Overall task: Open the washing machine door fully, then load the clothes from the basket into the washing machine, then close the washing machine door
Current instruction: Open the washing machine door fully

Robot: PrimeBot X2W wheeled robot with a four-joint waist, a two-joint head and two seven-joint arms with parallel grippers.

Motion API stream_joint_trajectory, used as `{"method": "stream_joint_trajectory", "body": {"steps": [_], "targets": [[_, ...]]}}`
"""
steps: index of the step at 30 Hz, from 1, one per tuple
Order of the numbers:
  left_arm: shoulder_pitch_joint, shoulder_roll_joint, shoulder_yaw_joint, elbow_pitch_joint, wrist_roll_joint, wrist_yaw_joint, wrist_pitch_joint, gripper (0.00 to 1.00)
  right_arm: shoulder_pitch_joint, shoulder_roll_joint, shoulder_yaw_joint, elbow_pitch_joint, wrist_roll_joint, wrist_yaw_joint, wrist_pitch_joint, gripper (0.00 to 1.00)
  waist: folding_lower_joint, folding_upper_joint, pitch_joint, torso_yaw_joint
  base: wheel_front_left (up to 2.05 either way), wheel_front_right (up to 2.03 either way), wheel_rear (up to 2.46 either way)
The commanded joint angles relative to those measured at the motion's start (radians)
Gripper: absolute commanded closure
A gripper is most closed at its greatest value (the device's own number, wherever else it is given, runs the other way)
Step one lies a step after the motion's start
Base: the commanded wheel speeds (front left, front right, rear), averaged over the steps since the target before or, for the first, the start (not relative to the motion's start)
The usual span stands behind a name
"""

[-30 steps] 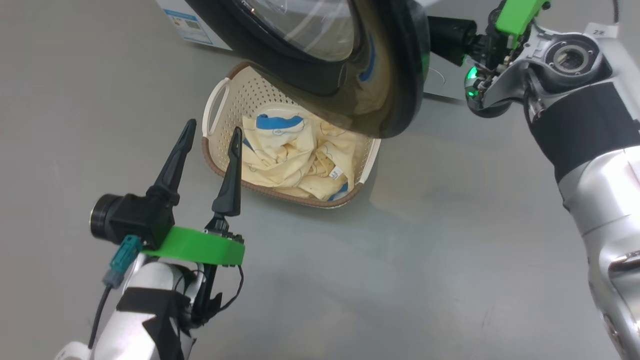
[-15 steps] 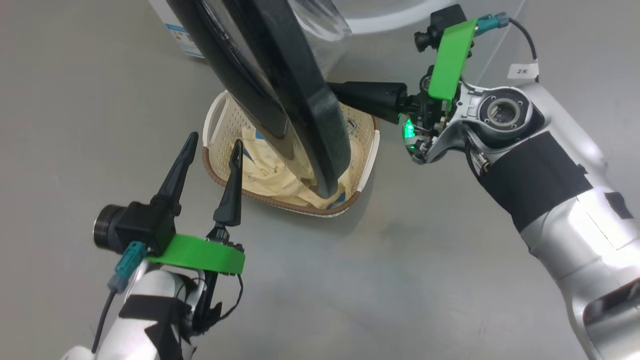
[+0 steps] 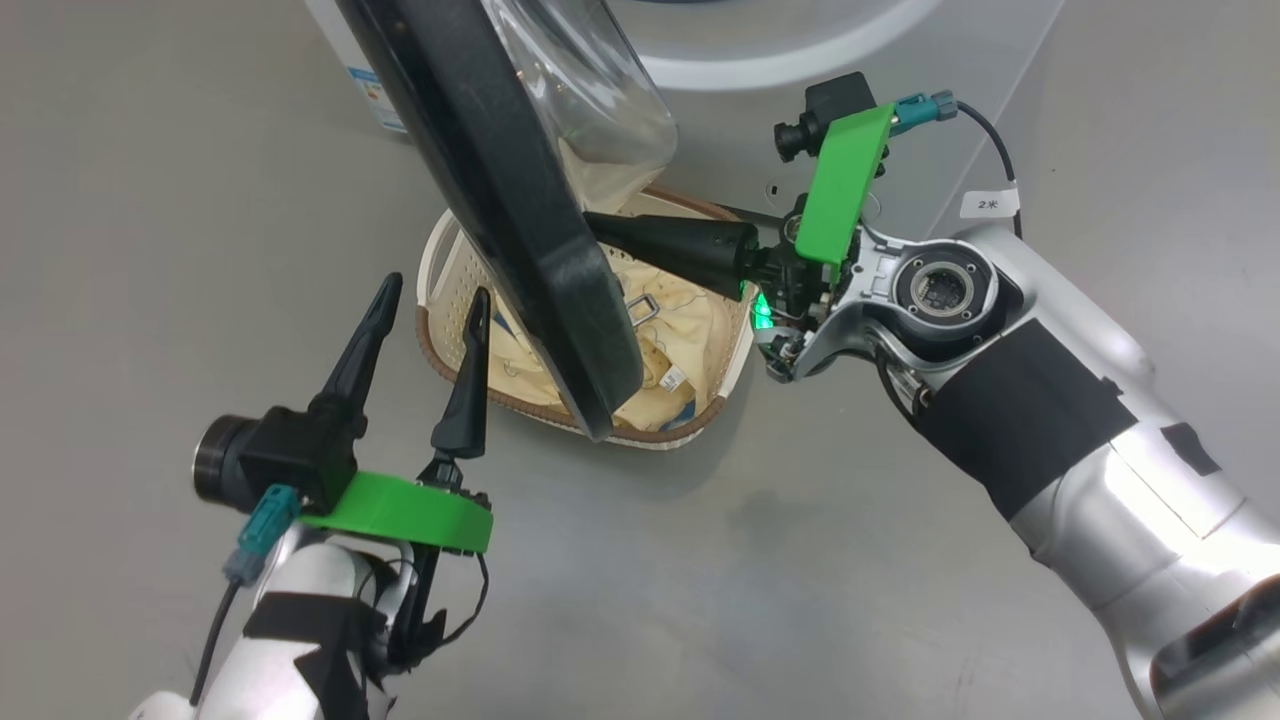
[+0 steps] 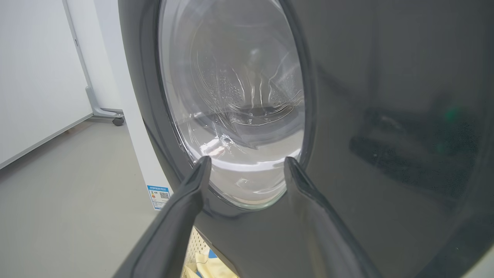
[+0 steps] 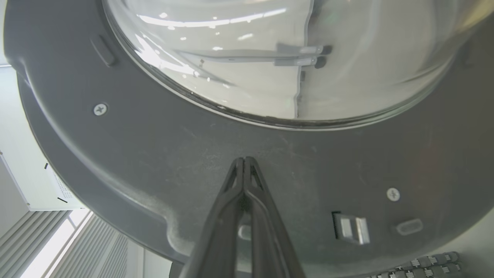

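Grey floor (image 3: 700,600) carries the basket (image 3: 660,437) beneath the washing machine door (image 3: 500,200). The right claw (image 5: 244,160), pinched together, presses the door's inner face, likely to swing it wider. The left claw (image 3: 435,290) hovers, spread apart.

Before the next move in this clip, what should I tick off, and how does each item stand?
1. Washing machine door fully open: not ok; it stands partway, over the basket in the head view.
2. Right claw shut, tips at the door's inner face: ok.
3. Left claw open and empty: ok.
4. Clothes lying in the basket: ok.
5. Clear reach to the clothes: not ok; the door covers part of them.
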Motion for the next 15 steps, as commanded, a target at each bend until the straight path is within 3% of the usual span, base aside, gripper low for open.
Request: {"method": "stream_joint_trajectory", "body": {"steps": [1,7,15], "targets": [[-0.002,0.02,0.032,-0.026,0.009,0.001,-0.01,0.0,0.006,0.031,0.002,-0.042,0.009,0.004,-0.019,1.0,0.0,-0.0001,-0.003,-0.001,0.0,0.0,0.0],[0.001,0.02,0.037,-0.026,0.009,0.001,-0.01,0.0,0.018,0.02,-0.029,-0.066,0.02,0.004,-0.112,1.0,0.0,-0.0001,-0.011,-0.006,0.0,0.0,0.0],[0.01,0.027,0.048,-0.023,0.011,0.001,-0.01,0.0,0.071,-0.028,-0.157,-0.147,-0.01,0.004,-0.35,1.0,0.0,-0.0001,-0.026,-0.025,0.0,0.0,0.0]]}}
